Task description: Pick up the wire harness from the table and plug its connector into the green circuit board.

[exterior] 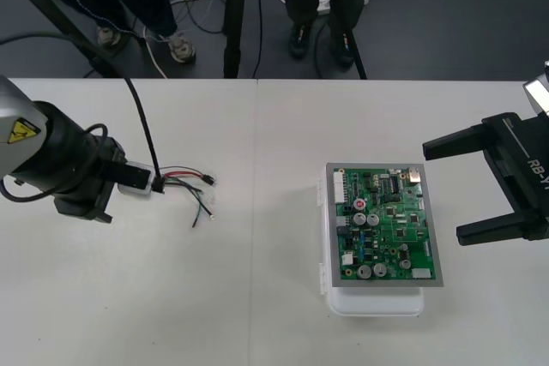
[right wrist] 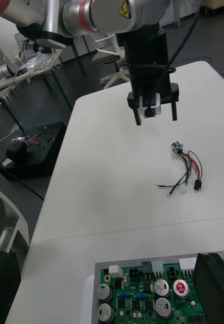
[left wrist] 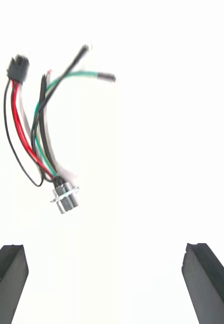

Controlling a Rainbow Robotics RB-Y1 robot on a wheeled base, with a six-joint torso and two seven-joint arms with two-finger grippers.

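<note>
Red, black, green wires: we list the wire harness [exterior: 184,186] on the tabletop [exterior: 257,297], left side, long axis left-right, socket [left wrist: 65,197] near the wide-open left end effector [left wrist: 104,248], plug [left wrist: 18,68] pointing right. Right end effector [exterior: 443,192] spread wide, right of the green board [exterior: 386,225].

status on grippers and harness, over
Left gripper open, fingers short of the socket. Right gripper open, beside the green circuit board. Wire harness loose on the table, plug not in the board.

Silver links [right wrist: 104,17], red ring [right wrist: 81,17], yellow warning sticker [exterior: 21,132], 2 black fingers [left wrist: 8,283].
</note>
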